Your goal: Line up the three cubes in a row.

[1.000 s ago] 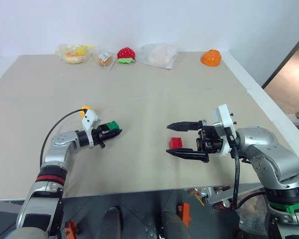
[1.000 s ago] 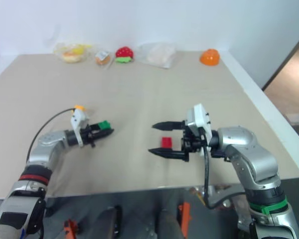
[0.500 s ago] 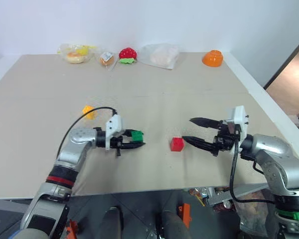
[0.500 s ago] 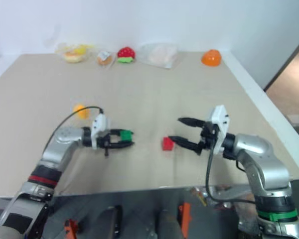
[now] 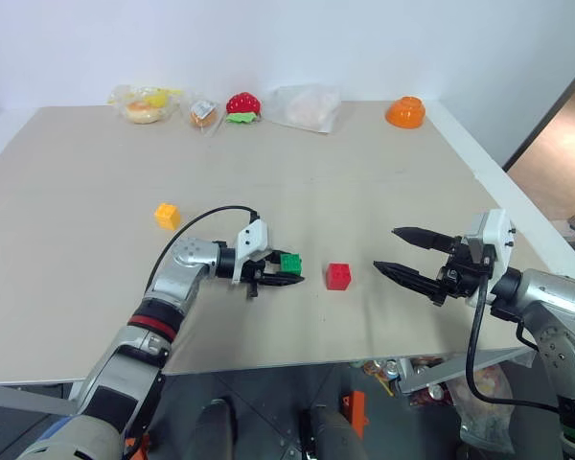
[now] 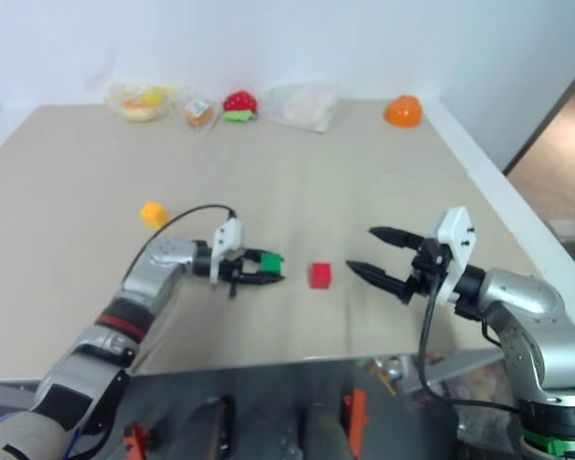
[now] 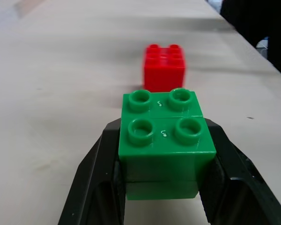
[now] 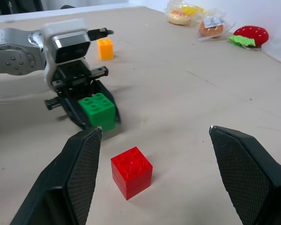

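The left tool gripped the green cube near the red cube on the table; the right tool gaped empty.

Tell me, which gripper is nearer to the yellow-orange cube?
Left. The left gripper holds the green cube, right of the yellow-orange cube; the right gripper is much farther right.
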{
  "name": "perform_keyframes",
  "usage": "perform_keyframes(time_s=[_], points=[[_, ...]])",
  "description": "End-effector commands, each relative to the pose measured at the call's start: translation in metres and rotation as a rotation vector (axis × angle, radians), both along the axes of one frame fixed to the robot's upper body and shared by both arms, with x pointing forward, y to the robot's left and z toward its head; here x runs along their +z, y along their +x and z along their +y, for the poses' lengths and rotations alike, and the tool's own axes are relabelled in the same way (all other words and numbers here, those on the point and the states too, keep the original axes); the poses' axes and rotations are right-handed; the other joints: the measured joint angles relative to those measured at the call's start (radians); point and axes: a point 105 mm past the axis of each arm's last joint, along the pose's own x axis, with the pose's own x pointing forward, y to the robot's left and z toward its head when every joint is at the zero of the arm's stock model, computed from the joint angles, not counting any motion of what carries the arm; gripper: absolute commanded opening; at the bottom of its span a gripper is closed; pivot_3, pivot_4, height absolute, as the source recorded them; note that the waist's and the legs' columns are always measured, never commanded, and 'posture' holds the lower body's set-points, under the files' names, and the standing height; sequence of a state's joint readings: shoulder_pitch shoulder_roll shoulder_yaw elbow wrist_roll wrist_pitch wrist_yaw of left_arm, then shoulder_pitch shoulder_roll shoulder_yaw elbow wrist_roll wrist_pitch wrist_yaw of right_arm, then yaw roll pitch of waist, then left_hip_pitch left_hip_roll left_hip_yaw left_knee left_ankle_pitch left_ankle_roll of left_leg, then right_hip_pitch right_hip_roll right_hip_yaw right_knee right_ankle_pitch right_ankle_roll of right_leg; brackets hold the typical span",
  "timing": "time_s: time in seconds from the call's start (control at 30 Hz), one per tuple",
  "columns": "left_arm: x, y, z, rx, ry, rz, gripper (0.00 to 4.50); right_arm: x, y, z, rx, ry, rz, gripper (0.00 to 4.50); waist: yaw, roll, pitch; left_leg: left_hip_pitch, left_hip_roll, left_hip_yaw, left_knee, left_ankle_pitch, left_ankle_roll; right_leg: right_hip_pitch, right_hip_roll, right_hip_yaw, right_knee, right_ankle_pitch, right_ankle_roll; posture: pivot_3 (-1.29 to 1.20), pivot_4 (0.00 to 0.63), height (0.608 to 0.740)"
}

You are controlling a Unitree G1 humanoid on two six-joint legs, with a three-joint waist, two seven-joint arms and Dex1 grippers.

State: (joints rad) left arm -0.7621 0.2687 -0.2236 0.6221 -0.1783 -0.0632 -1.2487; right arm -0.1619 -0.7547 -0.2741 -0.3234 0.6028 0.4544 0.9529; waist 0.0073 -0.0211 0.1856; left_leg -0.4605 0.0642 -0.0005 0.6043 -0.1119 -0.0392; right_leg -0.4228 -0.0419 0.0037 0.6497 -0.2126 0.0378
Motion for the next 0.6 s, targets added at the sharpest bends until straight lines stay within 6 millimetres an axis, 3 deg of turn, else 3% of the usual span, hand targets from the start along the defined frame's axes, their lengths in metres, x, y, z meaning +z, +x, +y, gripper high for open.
perform_keyframes(time_s=[0.03, 0.27, 0.6], points=[[0.008, 0.003, 0.001, 0.01, -0.022, -0.024, 1.38, 0.012, -0.004, 0.0, -0.004, -0.009, -0.051, 3.81, 0.0, 0.0, 0.0, 0.0, 0.0, 0.0, 0.0, 0.0, 0.0, 0.0, 0.0, 0.0, 0.0, 0.0, 0.0, 0.0, 0.15, 0.74], [-0.008, -0.009, 0.011, 0.003, 0.011, 0.025, 1.38, 0.011, 0.0, 0.004, 0.005, -0.008, -0.051, 3.81, -0.001, 0.0, 0.0, 0.0, 0.0, 0.0, -0.001, 0.0, 0.0, 0.0, 0.0, 0.0, 0.0, 0.0, 0.0, 0.0, 0.15, 0.74], [-0.018, -0.008, 0.023, 0.045, 0.039, 0.037, 1.38, 0.013, 0.003, 0.007, 0.02, -0.005, -0.054, 3.81, -0.001, 0.0, 0.0, 0.0, 0.0, -0.001, 0.0, 0.0, 0.0, 0.0, 0.001, 0.0, 0.0, 0.0, 0.0, 0.0, 0.15, 0.74]])
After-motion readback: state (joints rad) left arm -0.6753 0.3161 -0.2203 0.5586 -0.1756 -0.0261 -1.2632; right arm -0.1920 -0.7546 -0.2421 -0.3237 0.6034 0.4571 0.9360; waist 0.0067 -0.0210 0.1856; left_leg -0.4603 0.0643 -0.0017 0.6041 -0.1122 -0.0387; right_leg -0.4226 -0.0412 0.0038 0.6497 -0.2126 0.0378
